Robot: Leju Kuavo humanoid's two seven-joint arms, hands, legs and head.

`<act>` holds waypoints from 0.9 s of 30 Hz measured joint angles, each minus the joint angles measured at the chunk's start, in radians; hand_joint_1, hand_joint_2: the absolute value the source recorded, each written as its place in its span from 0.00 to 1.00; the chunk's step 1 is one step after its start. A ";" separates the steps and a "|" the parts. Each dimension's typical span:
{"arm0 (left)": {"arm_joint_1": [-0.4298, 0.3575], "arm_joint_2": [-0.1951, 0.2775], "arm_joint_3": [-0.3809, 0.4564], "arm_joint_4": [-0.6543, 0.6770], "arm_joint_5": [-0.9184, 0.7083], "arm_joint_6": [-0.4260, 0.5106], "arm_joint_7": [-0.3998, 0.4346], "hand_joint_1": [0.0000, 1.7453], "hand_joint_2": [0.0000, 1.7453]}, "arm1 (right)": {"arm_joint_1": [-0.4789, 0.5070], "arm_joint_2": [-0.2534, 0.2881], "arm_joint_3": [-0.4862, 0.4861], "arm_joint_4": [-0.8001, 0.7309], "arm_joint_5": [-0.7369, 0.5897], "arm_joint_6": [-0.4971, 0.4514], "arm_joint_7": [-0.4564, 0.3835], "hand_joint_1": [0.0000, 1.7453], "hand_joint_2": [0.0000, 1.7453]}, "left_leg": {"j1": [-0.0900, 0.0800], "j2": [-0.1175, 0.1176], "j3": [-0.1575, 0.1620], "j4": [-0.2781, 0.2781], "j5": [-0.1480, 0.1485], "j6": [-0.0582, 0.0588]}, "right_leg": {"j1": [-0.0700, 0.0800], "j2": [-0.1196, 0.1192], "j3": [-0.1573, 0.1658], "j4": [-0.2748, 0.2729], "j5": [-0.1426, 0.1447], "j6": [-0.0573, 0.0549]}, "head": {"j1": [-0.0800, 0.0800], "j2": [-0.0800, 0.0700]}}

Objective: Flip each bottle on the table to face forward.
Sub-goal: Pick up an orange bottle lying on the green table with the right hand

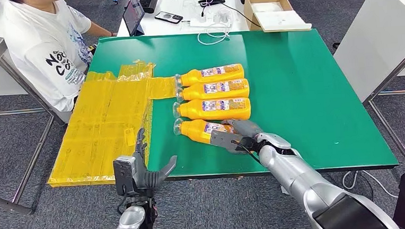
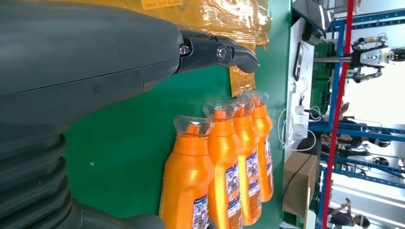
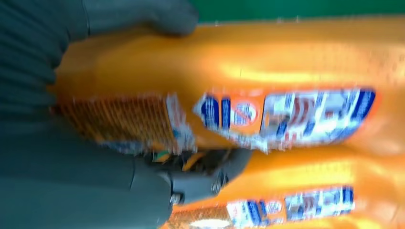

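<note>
Four orange bottles point(image 1: 213, 94), labels up

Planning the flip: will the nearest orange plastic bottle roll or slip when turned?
The nearest orange plastic bottle looks flattish, so it probably settles rather than rolls. Its glossy skin may slip in the right hand. Seemingly stiff.

Four orange bottles lie in a row at the centre of the frame: first point(image 1: 211, 74), second point(image 1: 216, 89), third point(image 1: 216, 109) and fourth point(image 1: 201, 129), lowest. One green table point(image 1: 305, 97) fills the middle. One spread of yellow sheets point(image 1: 105, 128) lies at left. One person point(image 1: 47, 47) sits upper left. One cardboard box point(image 1: 268, 7), one tablet point(image 1: 133, 13) and two phones, point(image 1: 168, 17) and point(image 1: 211, 1), are along the top. Two robot hands: left point(image 1: 140, 169) lower left, right point(image 1: 233, 136) lower centre.
</note>
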 joint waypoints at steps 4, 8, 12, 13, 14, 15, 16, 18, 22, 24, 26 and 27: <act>-0.003 0.000 0.000 0.006 0.001 -0.001 0.000 0.00 1.00 | -0.003 0.000 0.002 0.006 -0.005 0.002 -0.003 0.99 1.00 | 0.000 0.000 0.000 0.000 0.000 0.000 | 0.000 0.000 0.000 0.000 0.000 0.000 | 0.000 0.000; -0.006 0.000 0.000 0.012 0.005 -0.003 -0.002 0.00 1.00 | -0.003 0.000 0.002 0.009 -0.020 0.003 -0.011 1.00 1.00 | 0.000 0.000 0.001 0.000 0.000 0.000 | 0.000 0.000 0.000 0.000 0.000 0.000 | 0.000 0.000; -0.007 0.000 0.000 0.014 0.015 -0.005 -0.008 0.00 1.00 | 0.015 -0.002 -0.005 -0.004 -0.079 -0.028 -0.098 1.00 1.00 | 0.000 0.000 0.000 0.000 0.000 0.000 | 0.001 0.000 0.001 0.000 0.000 0.000 | 0.000 0.000; -0.006 0.000 0.000 0.014 0.018 -0.007 -0.010 0.00 1.00 | 0.037 -0.003 -0.017 -0.028 -0.108 -0.057 -0.151 1.00 1.00 | 0.000 0.000 0.000 0.000 0.000 0.000 | 0.001 0.000 0.001 0.000 0.000 0.000 | 0.001 0.000; -0.006 0.000 0.000 0.014 0.023 -0.009 -0.013 0.00 1.00 | 0.071 -0.002 -0.035 -0.069 -0.139 -0.093 -0.207 1.00 1.00 | 0.000 0.000 -0.001 0.000 0.000 0.000 | 0.001 0.000 0.001 0.000 0.000 0.000 | 0.001 0.000; -0.005 0.000 0.000 0.014 0.028 -0.012 -0.016 0.00 1.00 | 0.115 0.002 -0.058 -0.125 -0.166 -0.133 -0.258 1.00 1.00 | 0.000 0.000 -0.003 0.000 0.000 0.000 | 0.001 0.000 -0.001 0.000 0.000 0.000 | 0.001 0.000; -0.005 0.000 0.000 0.013 0.033 -0.014 -0.018 0.00 1.00 | 0.162 0.011 -0.086 -0.197 -0.189 -0.178 -0.299 1.00 1.00 | 0.000 -0.001 -0.005 0.000 0.000 0.000 | 0.001 0.000 -0.003 0.000 0.000 0.000 | 0.001 0.000; -0.005 0.000 -0.001 0.013 0.041 -0.016 -0.021 0.00 1.00 | 0.244 0.035 -0.145 -0.348 -0.211 -0.264 -0.341 1.00 1.00 | 0.001 -0.001 -0.009 0.000 0.000 0.000 | 0.001 0.000 -0.007 0.001 0.001 0.000 | 0.001 0.000; -0.007 -0.001 -0.004 0.013 0.053 -0.015 -0.024 0.00 1.00 | 0.333 0.078 -0.251 -0.589 -0.221 -0.392 -0.370 1.00 1.00 | 0.001 -0.001 -0.011 0.000 0.001 0.000 | 0.002 -0.001 -0.009 0.001 0.000 0.000 | 0.001 0.000; -0.008 -0.001 -0.005 0.013 0.054 -0.014 -0.024 0.00 1.00 | 0.359 0.087 -0.285 -0.657 -0.224 -0.416 -0.376 1.00 1.00 | 0.001 -0.001 -0.013 0.000 0.000 0.000 | 0.001 -0.001 -0.011 0.001 0.000 0.000 | 0.001 0.000; -0.010 -0.001 -0.007 0.013 0.054 -0.014 -0.024 0.00 1.00 | 0.380 0.093 -0.307 -0.703 -0.225 -0.422 -0.381 1.00 1.00 | 0.000 0.000 -0.014 0.000 0.000 0.000 | -0.001 -0.001 -0.013 0.001 0.000 0.000 | 0.001 0.000; -0.010 -0.001 -0.008 0.013 0.054 -0.014 -0.024 0.00 1.00 | 0.390 0.096 -0.315 -0.724 -0.226 -0.424 -0.383 1.00 1.00 | -0.001 0.000 -0.014 0.000 0.000 0.000 | -0.001 -0.001 -0.013 0.001 0.000 0.000 | 0.001 0.000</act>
